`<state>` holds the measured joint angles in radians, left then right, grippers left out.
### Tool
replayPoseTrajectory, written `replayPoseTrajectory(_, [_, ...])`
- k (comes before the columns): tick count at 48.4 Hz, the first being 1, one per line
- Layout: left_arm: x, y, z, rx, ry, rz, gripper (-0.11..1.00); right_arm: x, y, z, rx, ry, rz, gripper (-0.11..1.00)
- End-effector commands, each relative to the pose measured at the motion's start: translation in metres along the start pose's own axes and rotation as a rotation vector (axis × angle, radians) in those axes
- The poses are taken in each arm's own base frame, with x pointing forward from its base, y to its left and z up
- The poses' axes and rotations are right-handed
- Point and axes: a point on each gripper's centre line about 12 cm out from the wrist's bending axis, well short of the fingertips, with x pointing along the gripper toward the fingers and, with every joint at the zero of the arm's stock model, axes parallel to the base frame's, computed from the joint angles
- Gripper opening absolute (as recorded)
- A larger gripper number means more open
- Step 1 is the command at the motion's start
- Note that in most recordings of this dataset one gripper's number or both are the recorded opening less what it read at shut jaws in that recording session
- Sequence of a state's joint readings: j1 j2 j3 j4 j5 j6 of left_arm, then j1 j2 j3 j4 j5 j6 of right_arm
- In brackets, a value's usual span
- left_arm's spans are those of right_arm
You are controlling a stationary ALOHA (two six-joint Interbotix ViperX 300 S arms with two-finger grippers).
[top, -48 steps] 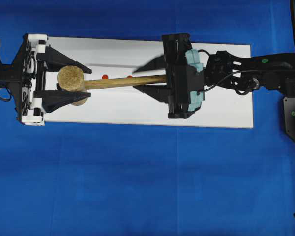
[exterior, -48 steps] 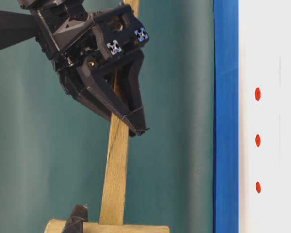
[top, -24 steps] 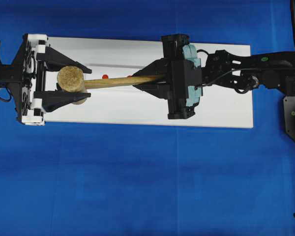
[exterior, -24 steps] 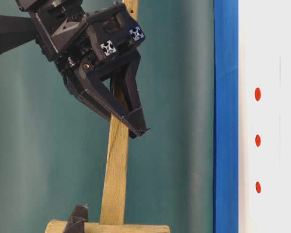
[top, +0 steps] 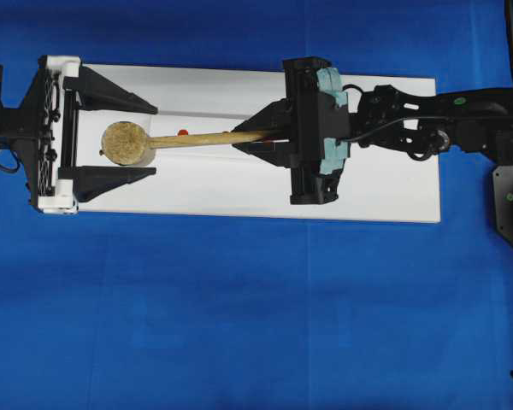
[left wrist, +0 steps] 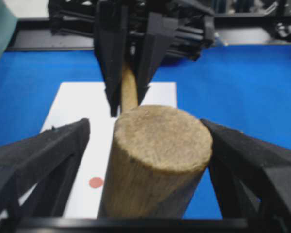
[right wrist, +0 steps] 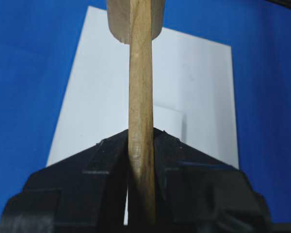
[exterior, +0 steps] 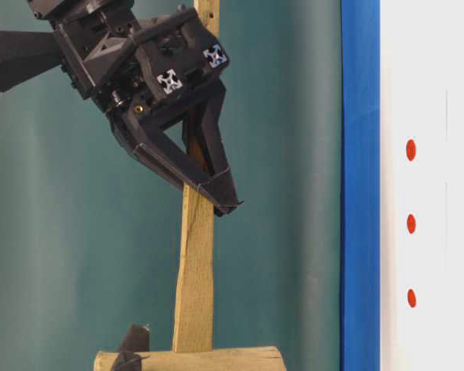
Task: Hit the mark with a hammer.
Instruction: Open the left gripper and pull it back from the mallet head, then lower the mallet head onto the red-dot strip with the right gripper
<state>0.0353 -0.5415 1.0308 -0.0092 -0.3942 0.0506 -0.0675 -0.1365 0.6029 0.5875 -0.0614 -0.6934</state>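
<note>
The hammer [top: 197,138] is a light wooden mallet held in the air above the white strip [top: 214,122]. Its head [left wrist: 157,160] sits between the spread fingers of my left gripper [top: 154,140], which is open with gaps on both sides. My right gripper [top: 244,137] is shut on the handle [right wrist: 140,82]. The mark [exterior: 411,224] is the middle one of three red dots in the table-level view. In the overhead view the handle hides it. An end dot [top: 182,131] shows beside the handle and also in the left wrist view [left wrist: 96,182].
The strip lies on a white board [top: 376,128] on a blue table cover [top: 239,325]. The right arm [top: 445,128] reaches in over the board's right end. The left gripper's body [top: 51,137] sits at the board's left end.
My right gripper has shut on the handle. My left gripper has then opened off the head. The hammer has tilted slightly.
</note>
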Motion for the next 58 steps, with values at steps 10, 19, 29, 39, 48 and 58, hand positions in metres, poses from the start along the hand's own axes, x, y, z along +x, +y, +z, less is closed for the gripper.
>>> replayPoseTrajectory(10, [-0.024,0.002,0.002,-0.004,0.000,0.008,0.89,-0.017,-0.003,0.009,0.055,-0.033,-0.003,0.03])
replayPoseTrajectory(19, [-0.055,0.002,0.001,-0.004,0.029,0.005,0.89,-0.028,-0.002,0.003,0.075,-0.032,-0.002,0.03])
replayPoseTrajectory(29, [-0.091,0.002,-0.001,-0.005,0.055,0.003,0.88,-0.034,-0.002,-0.005,0.101,-0.015,0.003,0.03])
replayPoseTrajectory(39, [-0.103,0.001,-0.003,-0.005,0.051,0.003,0.88,-0.031,-0.001,-0.009,0.111,0.003,0.007,0.03])
replayPoseTrajectory(48, [-0.100,0.001,-0.008,-0.005,0.074,0.004,0.88,-0.026,-0.016,-0.013,0.133,0.002,-0.042,0.03])
replayPoseTrajectory(58, [-0.099,0.001,-0.010,-0.005,0.081,0.002,0.88,-0.016,-0.041,-0.019,0.154,-0.009,-0.129,0.03])
